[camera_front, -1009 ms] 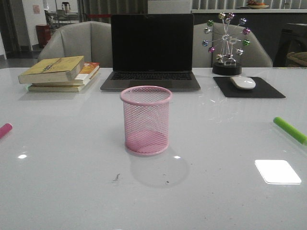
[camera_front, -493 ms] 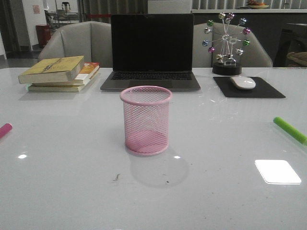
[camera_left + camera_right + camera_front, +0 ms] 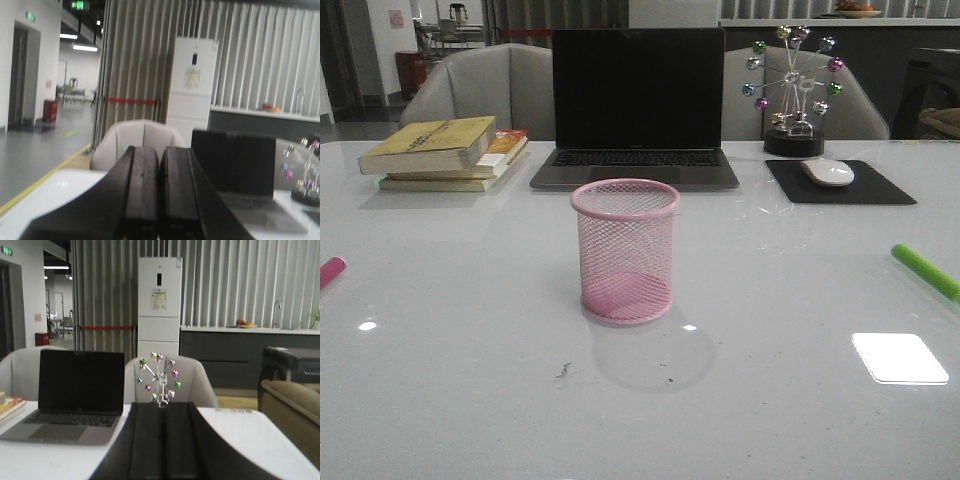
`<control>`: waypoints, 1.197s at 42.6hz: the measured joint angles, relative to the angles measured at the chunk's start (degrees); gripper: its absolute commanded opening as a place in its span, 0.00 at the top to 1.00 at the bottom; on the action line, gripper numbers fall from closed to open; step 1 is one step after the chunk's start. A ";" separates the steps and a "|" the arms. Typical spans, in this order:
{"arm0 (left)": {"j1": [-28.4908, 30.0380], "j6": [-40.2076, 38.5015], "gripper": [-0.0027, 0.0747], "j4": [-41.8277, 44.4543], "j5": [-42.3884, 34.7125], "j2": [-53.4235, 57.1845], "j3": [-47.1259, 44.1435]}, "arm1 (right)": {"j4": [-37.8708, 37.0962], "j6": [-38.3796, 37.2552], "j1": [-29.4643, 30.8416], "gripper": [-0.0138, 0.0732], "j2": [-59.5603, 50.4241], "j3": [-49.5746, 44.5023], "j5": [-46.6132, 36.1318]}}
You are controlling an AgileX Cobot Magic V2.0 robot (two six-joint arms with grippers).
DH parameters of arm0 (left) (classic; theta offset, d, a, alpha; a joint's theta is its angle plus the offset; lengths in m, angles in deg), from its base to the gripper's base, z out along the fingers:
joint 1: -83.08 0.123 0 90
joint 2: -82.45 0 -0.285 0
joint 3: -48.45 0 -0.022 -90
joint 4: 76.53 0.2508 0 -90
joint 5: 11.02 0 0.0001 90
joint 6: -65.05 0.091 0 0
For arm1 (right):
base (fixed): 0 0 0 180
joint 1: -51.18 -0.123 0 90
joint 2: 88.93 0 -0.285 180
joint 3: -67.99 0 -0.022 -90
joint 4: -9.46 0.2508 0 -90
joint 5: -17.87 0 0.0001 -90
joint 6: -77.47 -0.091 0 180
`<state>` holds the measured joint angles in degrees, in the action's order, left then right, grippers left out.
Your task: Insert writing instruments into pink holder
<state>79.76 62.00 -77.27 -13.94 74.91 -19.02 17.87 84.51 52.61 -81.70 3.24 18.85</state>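
The pink mesh holder (image 3: 624, 250) stands upright and empty in the middle of the white table. A lime green marker (image 3: 924, 270) lies flat at the table's right edge, partly cut off by the frame. Only the tip of the hot pink marker (image 3: 329, 271) shows at the left edge. Neither gripper appears in the front view. In the left wrist view my left gripper (image 3: 160, 155) is shut with nothing between its fingers, pointing level over the table. My right gripper (image 3: 163, 407) is likewise shut and empty.
A black laptop (image 3: 636, 110) stands open behind the holder. A stack of books (image 3: 445, 152) lies at the back left. At the back right sit a white mouse (image 3: 827, 171) on a black pad (image 3: 838, 183) and a ferris-wheel ornament (image 3: 792, 92).
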 measured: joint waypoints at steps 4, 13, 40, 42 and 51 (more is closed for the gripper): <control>0.00 0.00 0.85 0.00 3.40 -0.95 6.52 | 0.00 0.00 0.00 0.78 2.73 6.76 4.10; 0.00 0.00 0.85 0.00 17.09 -9.67 21.01 | 0.23 0.00 0.00 0.78 14.10 19.42 18.98; 0.00 0.00 0.83 0.35 44.91 -35.17 27.81 | 0.33 0.00 0.00 0.72 43.58 23.47 38.53; 0.00 0.00 0.77 0.74 44.91 -36.70 27.81 | 0.33 0.00 0.00 0.65 44.89 23.47 38.53; 0.00 0.56 0.33 0.74 44.80 -41.69 27.81 | 0.33 0.00 0.00 0.25 50.75 23.47 38.42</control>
<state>79.76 62.56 -76.53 30.86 33.22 8.79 18.20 84.51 52.61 -30.95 26.71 57.28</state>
